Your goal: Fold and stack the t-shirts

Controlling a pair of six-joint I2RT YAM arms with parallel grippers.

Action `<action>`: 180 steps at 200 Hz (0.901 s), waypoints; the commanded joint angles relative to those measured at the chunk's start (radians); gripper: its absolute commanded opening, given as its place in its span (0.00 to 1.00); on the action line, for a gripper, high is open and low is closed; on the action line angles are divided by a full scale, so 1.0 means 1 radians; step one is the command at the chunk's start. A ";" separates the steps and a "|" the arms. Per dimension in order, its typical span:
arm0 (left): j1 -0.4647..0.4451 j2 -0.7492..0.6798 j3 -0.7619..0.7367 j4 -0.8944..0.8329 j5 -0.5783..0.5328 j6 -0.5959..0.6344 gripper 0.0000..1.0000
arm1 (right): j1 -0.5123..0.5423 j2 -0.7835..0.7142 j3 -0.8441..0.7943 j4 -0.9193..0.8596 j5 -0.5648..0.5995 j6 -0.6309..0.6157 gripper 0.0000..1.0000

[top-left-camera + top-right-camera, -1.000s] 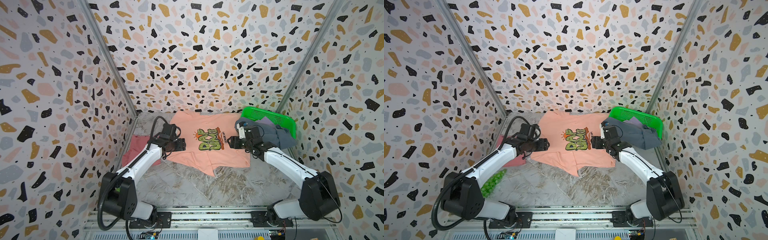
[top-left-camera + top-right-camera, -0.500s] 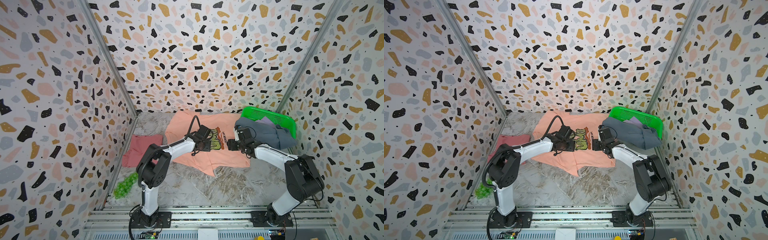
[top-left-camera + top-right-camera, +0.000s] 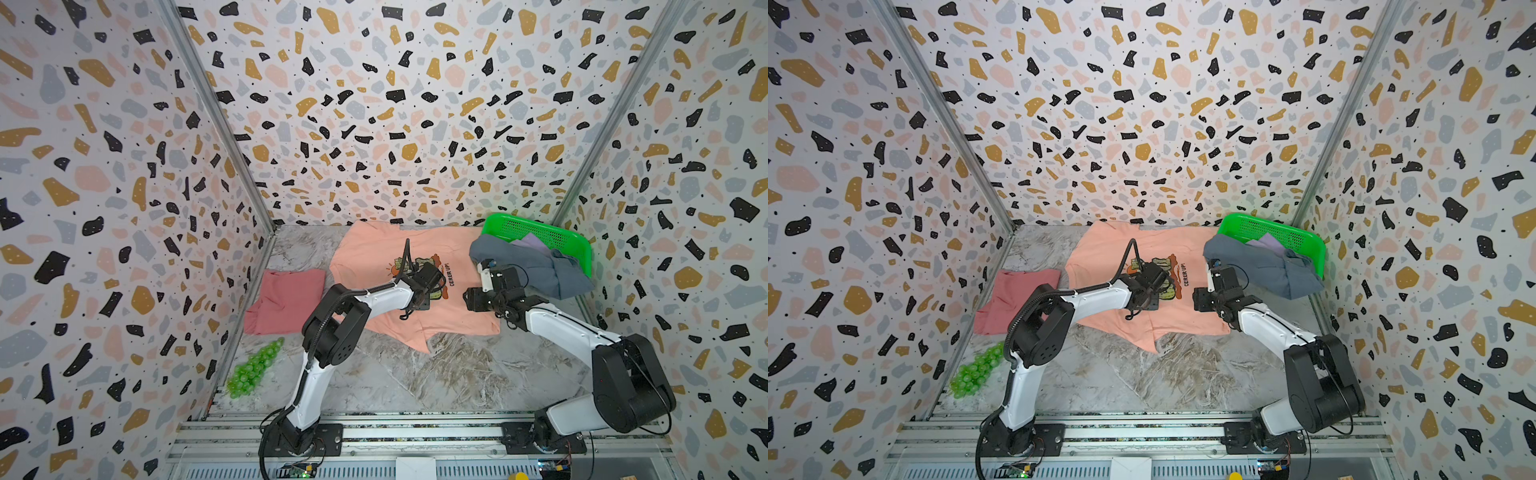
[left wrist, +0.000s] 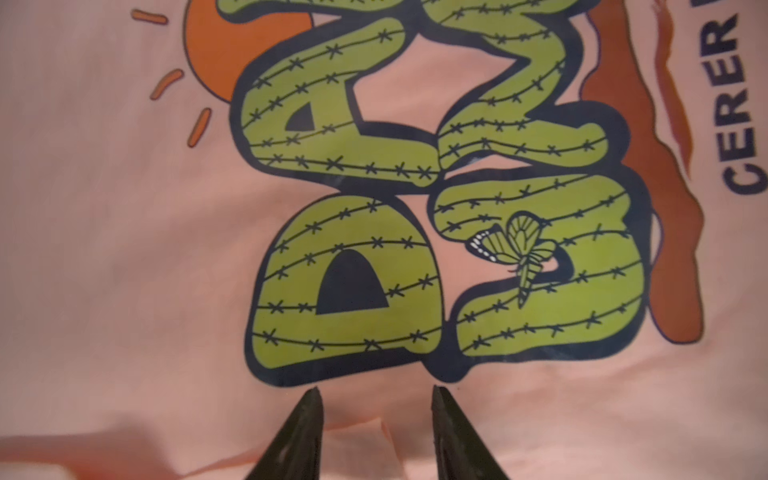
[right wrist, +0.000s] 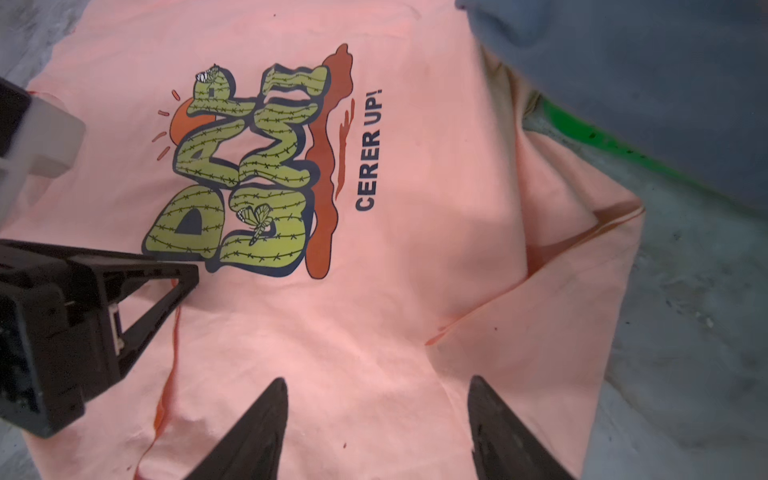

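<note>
**STATUS: PEACH SHIRT SPREAD ON DESK, BOTH PINCERS AT THE PRINT**

The peach shirt (image 3: 365, 257) is laid flat, print side up, at the middle rear of the desk (image 3: 415, 382). Its near edge is uneven, and a fold is seen along the side toward the basket (image 3: 498, 219).

The left pincer (image 4: 375, 388) is set down on the peach shirt, just beside the edge of the print (image 4: 374, 332). Its jaws are parted by a narrow gap. A small crease of cloth is seen between the fingertips (image 4: 303, 432); whether that cloth is pinched cannot be told.

The right pincer (image 5: 379, 379) is positioned over the same shirt, on the side of the "CERER UP!" text. Its jaws are spread wide over bare cloth.

The rose shirt (image 3: 286, 299) is placed by the left wall, just beside the peach shirt. The grey shirt (image 3: 536, 266) is draped over the basket's front rim, and its edge overlaps the peach shirt. The lavender shirt (image 3: 534, 242) is seen in the basket, above the grey one. The green balls (image 3: 253, 368) are located by the left wall, near the rose shirt.
</note>
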State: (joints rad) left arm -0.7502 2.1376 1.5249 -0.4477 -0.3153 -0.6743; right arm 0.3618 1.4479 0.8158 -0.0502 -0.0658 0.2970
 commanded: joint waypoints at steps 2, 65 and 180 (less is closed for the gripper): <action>0.001 0.031 0.018 -0.017 -0.043 -0.014 0.37 | 0.002 -0.029 -0.004 0.010 -0.020 -0.005 0.69; 0.001 0.018 0.012 -0.018 -0.019 -0.030 0.13 | 0.000 -0.021 0.003 0.006 -0.009 -0.007 0.69; 0.000 -0.347 -0.192 0.018 -0.034 -0.048 0.00 | -0.011 0.002 -0.007 0.015 -0.002 -0.023 0.70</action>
State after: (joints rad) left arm -0.7483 1.9682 1.3865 -0.4427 -0.3305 -0.7193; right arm 0.3542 1.4483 0.8124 -0.0460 -0.0780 0.2855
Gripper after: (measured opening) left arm 0.047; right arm 0.703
